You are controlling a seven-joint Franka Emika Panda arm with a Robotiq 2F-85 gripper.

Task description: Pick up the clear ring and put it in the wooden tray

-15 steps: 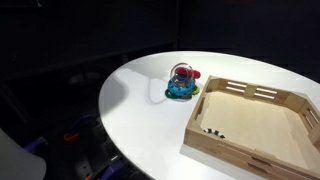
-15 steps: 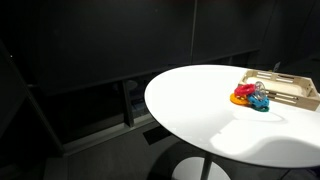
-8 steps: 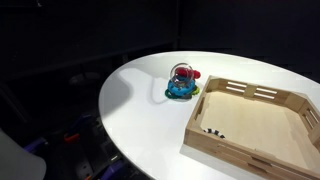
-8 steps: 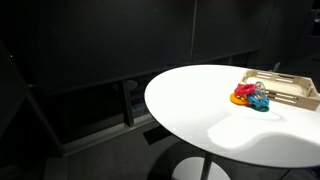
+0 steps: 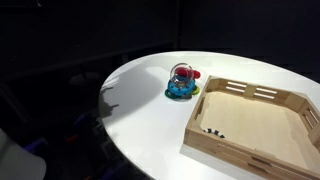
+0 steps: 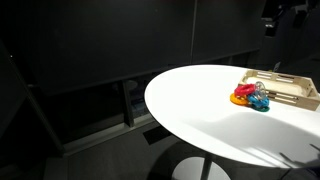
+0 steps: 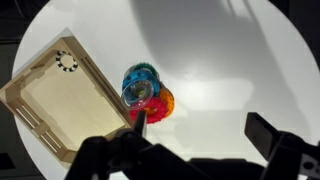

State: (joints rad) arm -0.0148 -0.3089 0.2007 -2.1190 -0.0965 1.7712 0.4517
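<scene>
The clear ring (image 5: 181,72) stands on top of a small pile of blue, orange and red rings on the round white table (image 5: 140,115), just outside a corner of the wooden tray (image 5: 232,150). In the wrist view the clear ring (image 7: 139,93) lies over the coloured rings, right of the wooden tray (image 7: 28,84). My gripper (image 7: 200,125) is open and empty, high above the table, with the pile near its left finger. In an exterior view the gripper (image 6: 283,14) shows at the top right, well above the wooden tray (image 6: 296,97).
The wooden tray holds a black-and-white striped ring near one corner, also seen in an exterior view (image 5: 212,129). The coloured ring pile (image 6: 251,96) sits beside the tray. The table edge (image 6: 160,112) drops to a dark floor.
The gripper has come into view at the top right of an exterior view. Its shadow now falls on the table's edge. The rings and tray have not moved.
</scene>
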